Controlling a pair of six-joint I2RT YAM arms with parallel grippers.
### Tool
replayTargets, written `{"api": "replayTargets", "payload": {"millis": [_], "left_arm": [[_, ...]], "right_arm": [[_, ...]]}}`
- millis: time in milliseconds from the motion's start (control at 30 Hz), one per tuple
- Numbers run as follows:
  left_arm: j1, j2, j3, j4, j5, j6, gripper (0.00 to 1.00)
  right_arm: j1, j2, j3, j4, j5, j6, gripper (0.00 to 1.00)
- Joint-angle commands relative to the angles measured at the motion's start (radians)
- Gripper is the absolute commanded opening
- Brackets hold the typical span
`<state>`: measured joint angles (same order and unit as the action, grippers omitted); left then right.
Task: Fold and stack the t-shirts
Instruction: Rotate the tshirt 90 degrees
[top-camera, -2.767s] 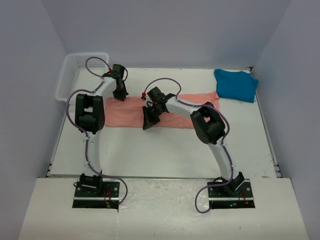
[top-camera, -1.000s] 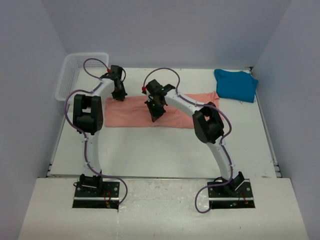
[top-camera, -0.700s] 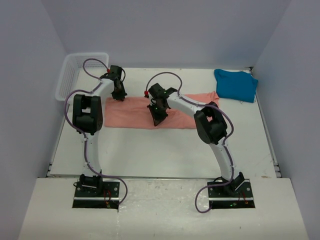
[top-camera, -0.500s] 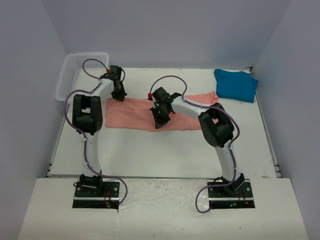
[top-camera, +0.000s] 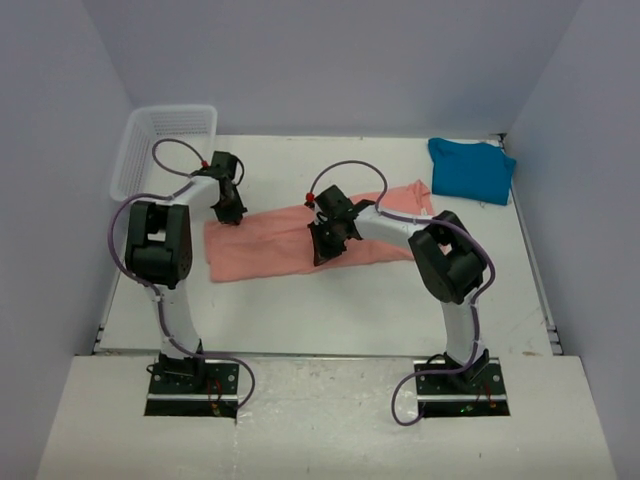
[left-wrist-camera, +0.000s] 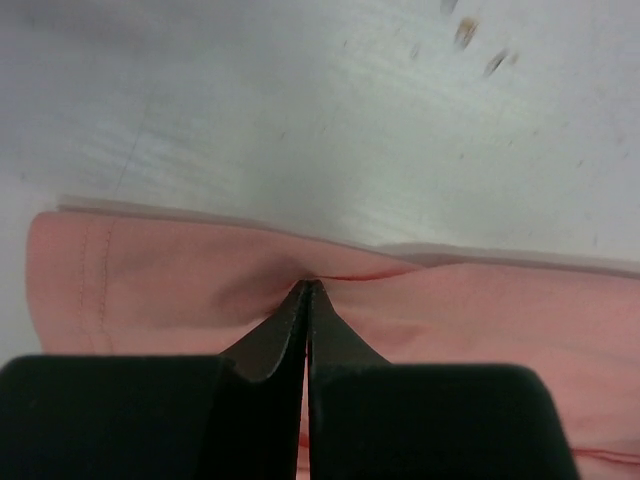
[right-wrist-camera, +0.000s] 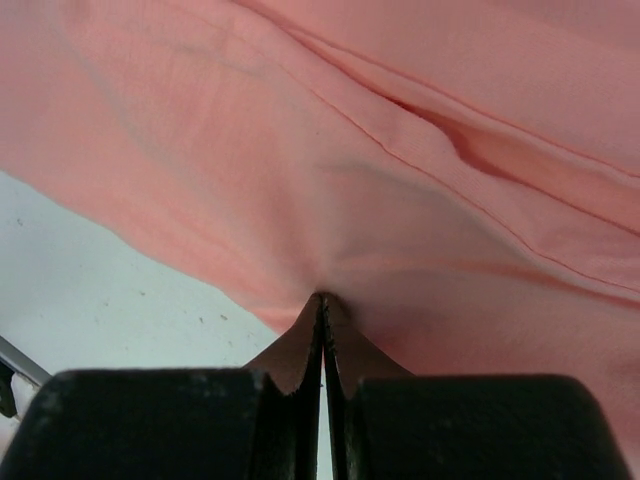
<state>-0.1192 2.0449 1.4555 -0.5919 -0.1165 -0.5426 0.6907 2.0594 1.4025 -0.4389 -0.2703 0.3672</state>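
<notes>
Top external view is showing the salmon-pink t-shirt (top-camera: 300, 240) lying as a flattened strip at the centre of the desk (top-camera: 330, 310), its long axis running from about 8 o'clock to 2 o'clock; which end is the neck cannot be told. The left end effector (top-camera: 228, 208) is closed on the far edge of this strip near its 9 o'clock end, and its wrist view is confirming the fingers pinched together with cloth bunching at the tips. The right end effector (top-camera: 325, 245) is closed on the near edge at about mid-length, cloth puckering at its tips likewise. The teal-blue t-shirt (top-camera: 470, 170) is resting well apart at the 2 o'clock corner; the white basket (top-camera: 165, 125) is standing at 11 o'clock. The step in hand is probably a repositioning or fold of the strip. The left pinch should be staying shut, travelling towards the near side and low over the desk while the right stays almost in place, keeping the cloth between them taut so no fresh crease is forming.
</notes>
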Motion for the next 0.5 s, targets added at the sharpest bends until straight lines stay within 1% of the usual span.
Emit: {"api": "replayTargets", "payload": {"millis": [0, 67, 100, 200, 333, 467], "left_arm": [[-0.003, -0.070, -0.139, -0.071, -0.043, -0.040, 0.00], [-0.005, -0.147, -0.208, -0.056, -0.029, -0.074, 0.00], [-0.007, -0.170, -0.277, -0.049, -0.028, -0.083, 0.00], [-0.007, -0.248, -0.384, -0.031, -0.018, -0.102, 0.00], [-0.025, -0.333, -0.471, -0.025, -0.017, -0.109, 0.00], [-0.039, -0.446, -0.552, -0.032, -0.005, -0.120, 0.00]], "right_arm": [[0.006, 0.021, -0.008, -0.121, 0.077, -0.022, 0.00], [0.006, 0.010, 0.013, -0.142, 0.083, -0.025, 0.00], [0.006, 0.002, 0.013, -0.149, 0.088, -0.024, 0.00], [0.004, -0.042, -0.010, -0.139, 0.098, -0.014, 0.00], [0.004, -0.099, -0.048, -0.113, 0.117, -0.007, 0.00], [0.003, -0.145, -0.062, -0.124, 0.155, -0.016, 0.00]]}}
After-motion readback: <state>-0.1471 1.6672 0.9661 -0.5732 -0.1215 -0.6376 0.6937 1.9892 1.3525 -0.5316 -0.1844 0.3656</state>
